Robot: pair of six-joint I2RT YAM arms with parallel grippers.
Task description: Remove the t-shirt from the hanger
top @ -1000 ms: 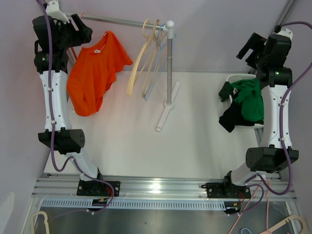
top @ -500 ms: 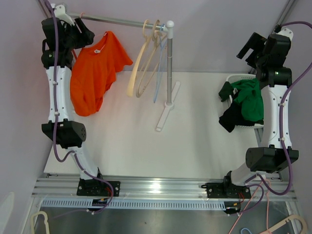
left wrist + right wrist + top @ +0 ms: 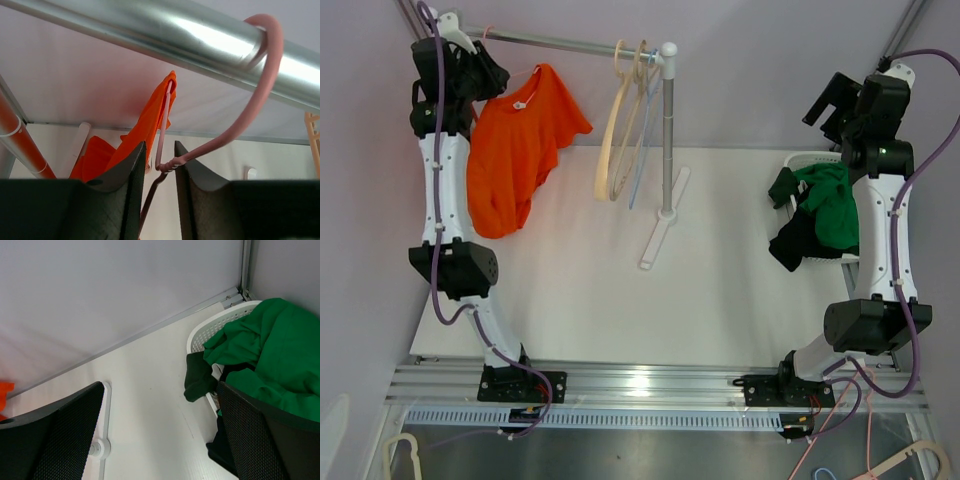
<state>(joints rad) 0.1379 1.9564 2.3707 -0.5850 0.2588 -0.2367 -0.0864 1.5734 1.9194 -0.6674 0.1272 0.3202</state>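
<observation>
An orange t-shirt (image 3: pixel 515 150) hangs on a pink wire hanger (image 3: pixel 488 33) at the left end of the metal rail (image 3: pixel 570 44). My left gripper (image 3: pixel 480 66) is raised to the rail beside the shirt's collar. In the left wrist view the hanger (image 3: pixel 260 90) hooks over the rail (image 3: pixel 150 25). Its twisted neck sits between my left gripper's (image 3: pixel 160 146) narrowly open jaws and touches the right finger (image 3: pixel 192 172). The t-shirt (image 3: pixel 145 125) hangs just beyond. My right gripper (image 3: pixel 825 100) is open and empty, high above the basket; it also shows in the right wrist view (image 3: pixel 161 385).
Several empty hangers (image 3: pixel 625 120) hang near the rail's right end by the upright post (image 3: pixel 667 140), which stands on a white foot (image 3: pixel 660 230). A white basket (image 3: pixel 810 158) at the right holds green and dark clothes (image 3: pixel 835 205), also in the right wrist view (image 3: pixel 270 340).
My left arm has come down and moved right toward the rail, bringing the gripper around the hanger's neck. The empty hangers have swung slightly. The right arm has barely moved.
</observation>
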